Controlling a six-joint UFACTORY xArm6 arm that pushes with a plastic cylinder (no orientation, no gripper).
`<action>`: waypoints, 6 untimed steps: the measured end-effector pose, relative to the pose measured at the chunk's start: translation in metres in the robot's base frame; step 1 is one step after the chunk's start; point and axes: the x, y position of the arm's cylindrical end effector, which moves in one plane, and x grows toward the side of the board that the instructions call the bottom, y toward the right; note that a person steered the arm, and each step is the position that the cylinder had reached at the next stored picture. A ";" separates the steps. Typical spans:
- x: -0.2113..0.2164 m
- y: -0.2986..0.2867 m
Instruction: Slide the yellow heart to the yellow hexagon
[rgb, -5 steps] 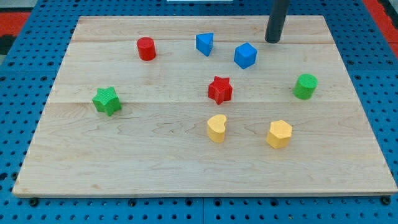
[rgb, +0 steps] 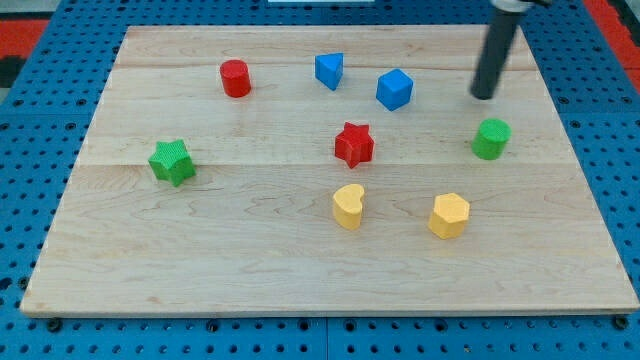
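Observation:
The yellow heart (rgb: 348, 206) lies on the wooden board (rgb: 250, 260) below the middle. The yellow hexagon (rgb: 449, 215) lies to its right, about a block-width and a half away, not touching. My tip (rgb: 484, 96) is at the board's upper right, just above the green cylinder (rgb: 491, 138) and right of the blue cube (rgb: 395, 89). It is far from the yellow heart and touches no block.
A red star (rgb: 353, 144) sits just above the yellow heart. A blue triangular block (rgb: 329, 70) and a red cylinder (rgb: 235, 78) lie near the top. A green star (rgb: 171, 161) lies at the left. Blue pegboard surrounds the board.
My tip has moved to the right and downward in the view, from above and right of the blue cube to just above the green cylinder. No block has moved.

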 end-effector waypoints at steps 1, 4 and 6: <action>0.032 0.018; 0.050 0.023; 0.068 -0.026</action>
